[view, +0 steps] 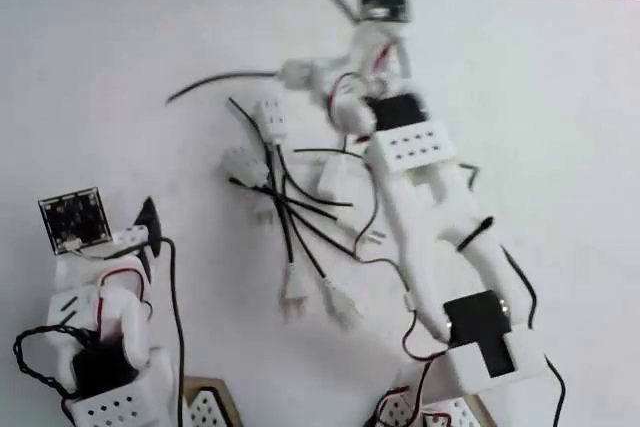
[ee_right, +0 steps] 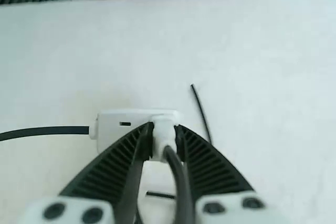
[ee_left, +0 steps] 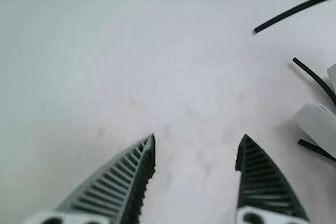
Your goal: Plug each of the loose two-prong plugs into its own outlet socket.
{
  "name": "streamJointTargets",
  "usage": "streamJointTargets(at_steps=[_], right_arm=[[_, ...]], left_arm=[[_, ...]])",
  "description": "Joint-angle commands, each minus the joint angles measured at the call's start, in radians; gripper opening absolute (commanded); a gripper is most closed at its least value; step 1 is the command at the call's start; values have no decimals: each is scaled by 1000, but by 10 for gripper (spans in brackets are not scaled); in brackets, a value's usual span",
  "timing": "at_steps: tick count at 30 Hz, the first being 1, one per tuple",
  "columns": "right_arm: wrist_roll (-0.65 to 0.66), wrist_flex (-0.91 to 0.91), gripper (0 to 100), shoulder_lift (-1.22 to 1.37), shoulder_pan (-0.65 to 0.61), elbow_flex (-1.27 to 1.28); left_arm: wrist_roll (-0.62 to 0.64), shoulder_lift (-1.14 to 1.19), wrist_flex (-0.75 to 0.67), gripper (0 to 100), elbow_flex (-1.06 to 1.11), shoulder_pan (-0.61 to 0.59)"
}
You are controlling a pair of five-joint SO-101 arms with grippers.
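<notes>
My right gripper is shut on a white two-prong plug that presses against a white outlet socket with a black cable running off it. From above, that gripper and socket lie at the far middle of the table. Two more white sockets sit nearer, their black cables crossing. Two loose white plugs lie at the cable ends near the front. My left gripper stands open over bare table at the front left, also seen from above.
A white block lies beside the right arm amid tangled black cables. In the left wrist view a white socket and a black cable end lie off to one side. The white table stretches left.
</notes>
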Motion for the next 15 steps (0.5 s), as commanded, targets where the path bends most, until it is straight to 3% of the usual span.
streamJointTargets(at_steps=[1, 9, 11, 15], right_arm=[[-14, -94, 20, -4, 130, -49], [-6, -306, 22, 206, 274, -60], [-5, -283, 46, 265, 280, -100], [-5, -67, 202, 346, 266, -249]], left_arm=[[0, -13, -21, 249, -3, -5], [0, -13, -21, 249, -3, -4], [0, -13, -21, 249, -3, -4], [0, -13, -20, 249, -2, -2]])
